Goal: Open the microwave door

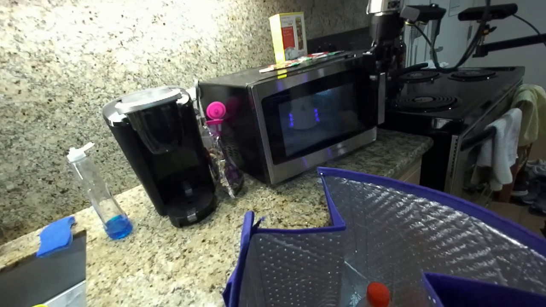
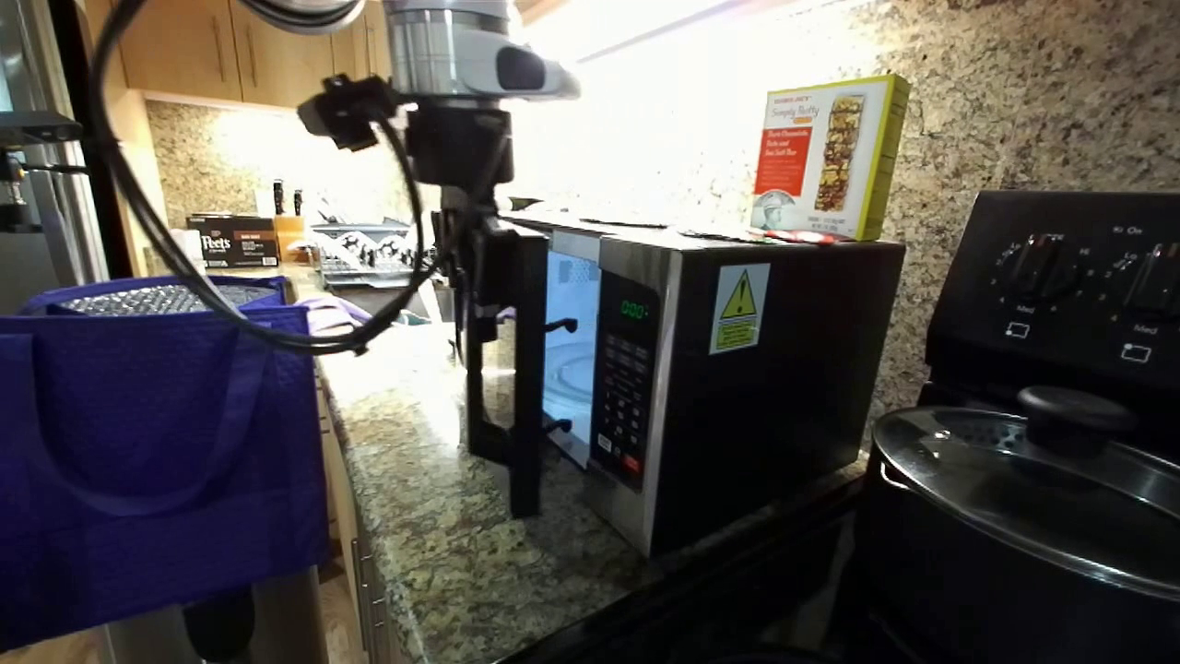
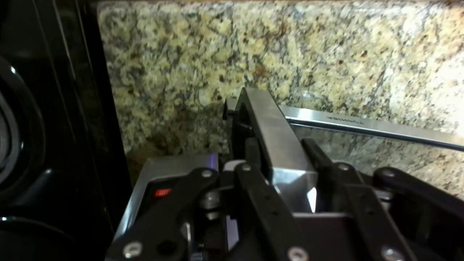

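1. Facing me in an exterior view, the microwave door (image 1: 315, 117) sits between two and three o'clock from the coffee maker (image 1: 162, 149); a purple bag (image 1: 384, 221) stands at the door's five o'clock, so I'd mind the swing.
2. In an exterior view, the door stands ajar at nine o'clock from the microwave (image 2: 728, 397); I'd pull in an arc, not straight out.
3. In the wrist view, the gripper (image 3: 281, 144) straddles the handle (image 3: 277, 128), drawn in narrow on it; how firmly, I can't tell. It should turn with the door to avoid slipping.
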`<state>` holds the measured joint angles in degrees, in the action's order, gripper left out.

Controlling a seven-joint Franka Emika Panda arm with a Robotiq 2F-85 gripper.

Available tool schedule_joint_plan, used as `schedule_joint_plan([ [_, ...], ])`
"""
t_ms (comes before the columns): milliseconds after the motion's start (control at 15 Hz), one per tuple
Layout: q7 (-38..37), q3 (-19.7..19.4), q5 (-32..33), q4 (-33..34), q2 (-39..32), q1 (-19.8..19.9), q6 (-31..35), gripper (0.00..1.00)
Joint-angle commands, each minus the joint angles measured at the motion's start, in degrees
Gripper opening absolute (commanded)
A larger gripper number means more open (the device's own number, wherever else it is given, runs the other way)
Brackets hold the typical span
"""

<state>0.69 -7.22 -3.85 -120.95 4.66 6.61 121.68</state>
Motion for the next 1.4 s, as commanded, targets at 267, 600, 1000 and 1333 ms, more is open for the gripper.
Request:
schedule_joint_plan([
  [267,-7.5,1.9,-2.1,-13.5,15.2,-1.1,-2.2,0.76],
  [600,-5.3,2.8,0.6,-13.2,17.7,-1.5,-9.2,1.0],
  [1000,5.7,4.0,10.4,-11.9,21.9,-3.0,-17.7,1.0],
  [1333,7.9,3.6,11.4,-11.0,23.1,-4.0,-18.4,1.0],
])
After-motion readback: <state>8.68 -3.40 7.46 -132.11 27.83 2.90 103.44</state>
